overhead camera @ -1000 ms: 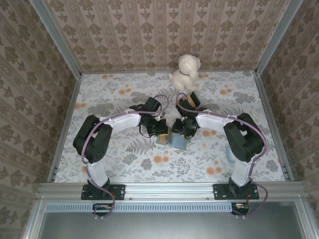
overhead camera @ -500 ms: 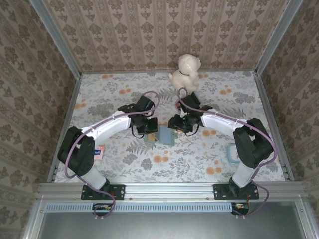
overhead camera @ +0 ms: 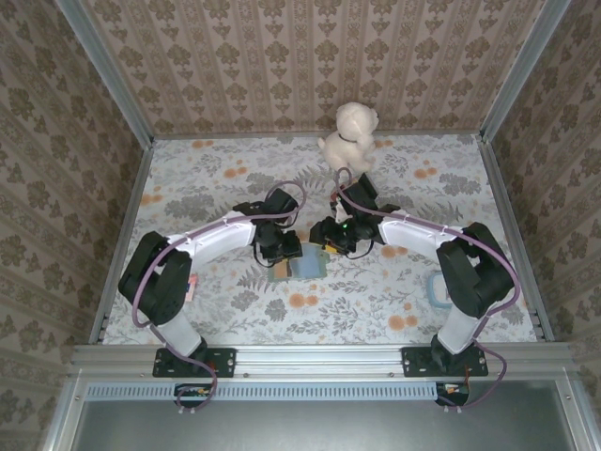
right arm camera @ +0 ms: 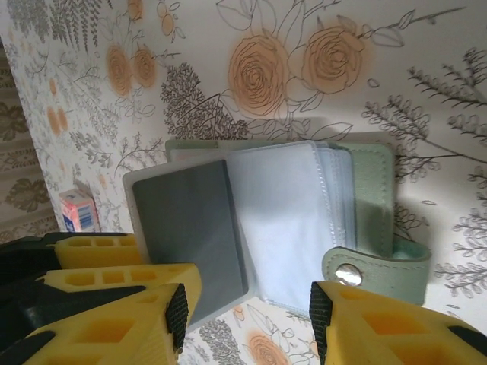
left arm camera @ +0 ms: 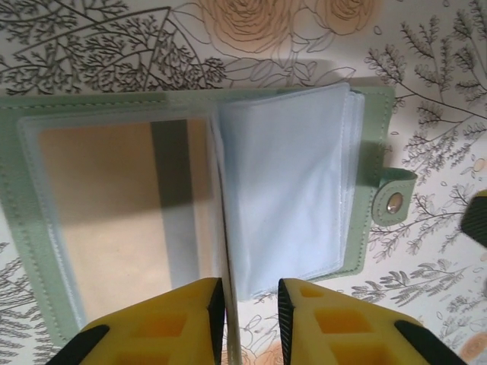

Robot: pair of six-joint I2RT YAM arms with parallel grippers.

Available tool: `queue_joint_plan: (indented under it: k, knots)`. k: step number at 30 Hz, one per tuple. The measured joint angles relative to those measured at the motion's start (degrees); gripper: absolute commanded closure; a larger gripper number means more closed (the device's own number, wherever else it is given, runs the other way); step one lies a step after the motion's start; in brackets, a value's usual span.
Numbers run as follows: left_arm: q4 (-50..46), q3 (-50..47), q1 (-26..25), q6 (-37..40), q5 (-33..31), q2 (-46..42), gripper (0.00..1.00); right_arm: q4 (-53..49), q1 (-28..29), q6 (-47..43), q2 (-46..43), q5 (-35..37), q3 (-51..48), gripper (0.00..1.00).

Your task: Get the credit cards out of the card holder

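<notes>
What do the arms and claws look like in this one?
Both arms, left arm and right arm, have white links and black joints, each with a purple cable looped along it. The left claw and right claw have yellow fingers with recessed pockets and black inner pads.

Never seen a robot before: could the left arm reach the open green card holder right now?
Probably yes: the left end effector hovers at the middle fold of the card holder, nothing lying between.
</notes>
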Motion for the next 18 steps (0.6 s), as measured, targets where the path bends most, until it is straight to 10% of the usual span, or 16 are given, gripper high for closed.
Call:
queue_joint_plan:
  k: [18]
  knots:
    - [5.44,-2.05,1.86,0.04,7.02,-2.69,0.7,-0.7,0.55,1.84,1.6,5.2,-0.11,0.6]
